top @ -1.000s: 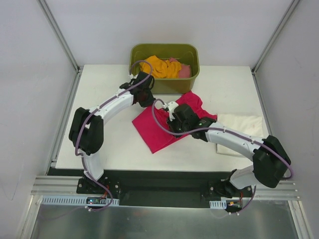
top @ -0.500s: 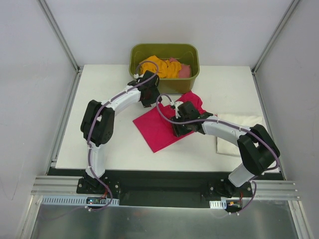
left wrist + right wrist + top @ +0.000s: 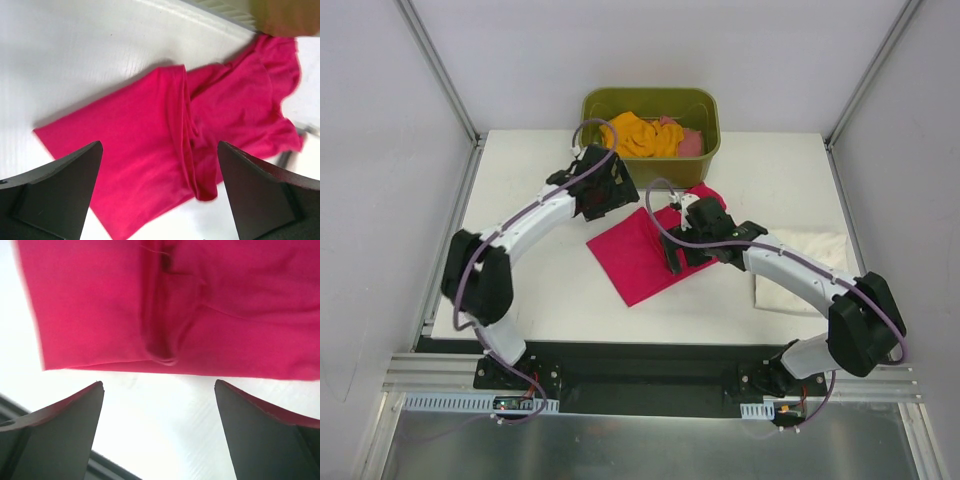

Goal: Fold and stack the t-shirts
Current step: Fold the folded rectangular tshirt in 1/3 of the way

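The cream-white t-shirt point(image 3: 810, 255) is seen lying flat at the right of the table point(image 3: 520, 270). Mid-table, the crimson-pink t-shirt point(image 3: 632, 262) is laid partly folded. Over it the right gripper point(image 3: 159, 385) and left gripper point(image 3: 159, 145) are held with jaws spread wide, nothing gripped. Farthest back, the orange t-shirt point(image 3: 642, 136) and salmon-pink t-shirt point(image 3: 691, 143) are heaped in the olive-green tub point(image 3: 665, 170).

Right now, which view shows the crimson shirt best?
Left wrist: the crimson shirt shows nearly whole, fold ridge included. Top view: the right arm covers part. Right wrist: only one edge, close up.
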Controlling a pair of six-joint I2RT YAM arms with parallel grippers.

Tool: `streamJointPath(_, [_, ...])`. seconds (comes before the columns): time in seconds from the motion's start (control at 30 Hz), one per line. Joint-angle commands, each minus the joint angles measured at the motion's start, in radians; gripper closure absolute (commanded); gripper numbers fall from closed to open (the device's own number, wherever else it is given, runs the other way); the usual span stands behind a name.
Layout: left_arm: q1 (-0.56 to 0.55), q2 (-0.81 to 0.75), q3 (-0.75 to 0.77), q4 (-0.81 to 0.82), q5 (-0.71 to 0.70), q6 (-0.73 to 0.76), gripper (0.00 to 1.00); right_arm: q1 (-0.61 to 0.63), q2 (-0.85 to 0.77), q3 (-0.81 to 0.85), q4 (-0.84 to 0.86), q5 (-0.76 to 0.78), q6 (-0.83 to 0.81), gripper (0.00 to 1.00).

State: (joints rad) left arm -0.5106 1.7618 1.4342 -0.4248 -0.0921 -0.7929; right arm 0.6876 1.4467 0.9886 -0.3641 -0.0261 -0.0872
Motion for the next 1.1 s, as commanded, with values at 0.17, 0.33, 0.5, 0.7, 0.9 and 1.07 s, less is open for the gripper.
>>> streamJointPath(0.17, [0.220, -0.447, -0.436, 0.000, -0.018, -0.002, 0.01, 0.200, 0.179, 0.220, 0.004, -0.115, -0.039, 0.03])
streamJointPath(0.33, [0.322, -0.668, -0.607, -0.023, -0.032, 0.018, 0.01, 0.208, 0.355, 0.382, -0.013, -0.103, -0.013, 0.03])
streamJointPath(0.5, [0.342, -0.794, -0.672, -0.063, -0.099, 0.044, 0.01, 0.130, 0.461, 0.430, -0.045, -0.034, 0.007, 0.03])
streamJointPath(0.7, [0.345, -0.841, -0.673, -0.077, -0.117, 0.047, 0.01, -0.008, 0.485, 0.461, -0.124, 0.115, -0.031, 0.03])
streamJointPath(0.9, [0.345, -0.800, -0.670, -0.078, -0.087, 0.040, 0.01, -0.019, 0.333, 0.424, -0.115, 0.052, -0.114, 0.03])
streamJointPath(1.07, [0.346, -0.782, -0.663, -0.083, -0.093, 0.046, 0.01, 0.123, 0.218, 0.340, -0.046, -0.015, -0.253, 0.03])
